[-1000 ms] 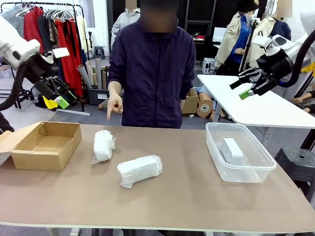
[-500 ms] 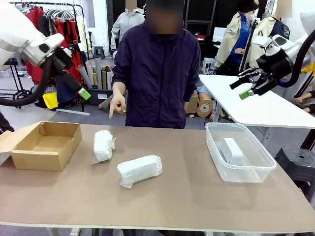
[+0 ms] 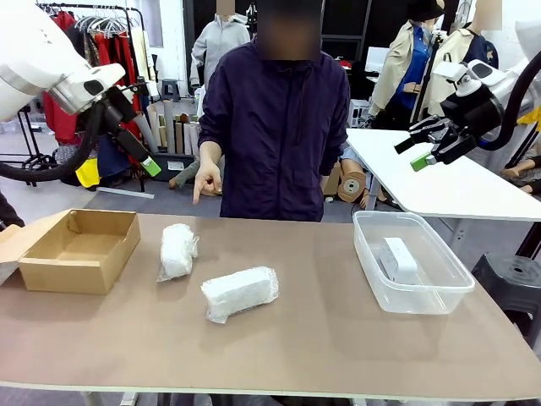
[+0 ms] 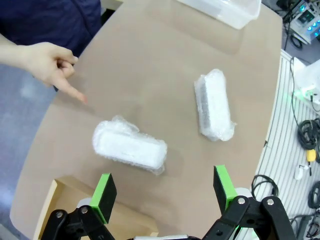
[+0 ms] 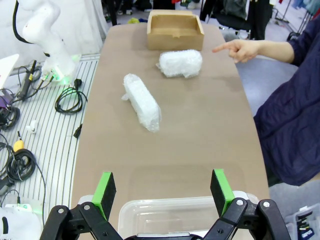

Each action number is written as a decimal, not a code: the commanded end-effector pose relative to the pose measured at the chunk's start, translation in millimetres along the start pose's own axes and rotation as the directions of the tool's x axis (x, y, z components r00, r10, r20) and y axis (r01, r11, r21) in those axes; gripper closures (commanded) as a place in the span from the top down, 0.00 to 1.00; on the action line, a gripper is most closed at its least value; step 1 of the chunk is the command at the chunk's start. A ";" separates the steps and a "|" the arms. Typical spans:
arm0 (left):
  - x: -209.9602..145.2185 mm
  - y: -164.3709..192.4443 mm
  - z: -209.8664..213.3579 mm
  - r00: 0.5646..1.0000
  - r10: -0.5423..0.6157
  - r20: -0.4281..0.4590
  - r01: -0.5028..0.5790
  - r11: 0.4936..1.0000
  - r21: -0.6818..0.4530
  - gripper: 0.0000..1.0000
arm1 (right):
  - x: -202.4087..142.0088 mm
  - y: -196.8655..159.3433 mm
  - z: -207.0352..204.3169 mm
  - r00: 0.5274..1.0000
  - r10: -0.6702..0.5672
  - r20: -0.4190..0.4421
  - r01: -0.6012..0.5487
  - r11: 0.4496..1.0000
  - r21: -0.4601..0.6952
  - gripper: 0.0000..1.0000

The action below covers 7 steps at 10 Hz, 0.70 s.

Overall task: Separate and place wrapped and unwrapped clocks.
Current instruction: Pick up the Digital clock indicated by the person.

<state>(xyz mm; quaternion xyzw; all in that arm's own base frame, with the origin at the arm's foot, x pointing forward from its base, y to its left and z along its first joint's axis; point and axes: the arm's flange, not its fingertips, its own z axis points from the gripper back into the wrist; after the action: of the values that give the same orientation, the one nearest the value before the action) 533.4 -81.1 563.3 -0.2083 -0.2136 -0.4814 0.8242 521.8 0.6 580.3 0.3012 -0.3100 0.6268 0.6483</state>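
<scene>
Fingers (image 4: 105,195) of left gripper (image 4: 164,191) wide apart, holding nothing, right gripper (image 5: 162,192) likewise spread and unladen above clear tub (image 3: 418,298), tub holding bare white clock (image 3: 397,258), open cardboard box (image 3: 59,275) at table (image 3: 321,338) left end, far bubble-wrapped clock (image 3: 177,251) and near bubble-wrapped clock (image 3: 241,293) lying on table between box and tub.
</scene>
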 end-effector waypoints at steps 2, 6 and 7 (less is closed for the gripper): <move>11.8 2.7 -8.4 0.962 0.269 -0.042 -0.259 0.951 0.172 1.00 | -1.0 5.5 -0.7 1.000 0.012 -0.006 -0.012 1.000 -0.001 1.00; 49.7 4.4 -51.1 0.787 0.617 -0.021 -0.557 0.724 0.408 1.00 | -1.0 5.5 -0.7 1.000 0.012 -0.006 -0.012 1.000 -0.001 1.00; 50.8 10.2 -69.0 0.649 0.760 0.002 -0.676 0.576 0.459 1.00 | -1.0 5.5 -0.7 1.000 0.012 -0.006 -0.012 1.000 -0.001 1.00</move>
<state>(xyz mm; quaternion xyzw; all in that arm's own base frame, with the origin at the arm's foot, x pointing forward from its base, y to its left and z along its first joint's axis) 565.9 -129.1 531.5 -0.0450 -0.1713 -0.1575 0.9715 521.6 0.6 580.4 0.3011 -0.3101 0.6268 0.6483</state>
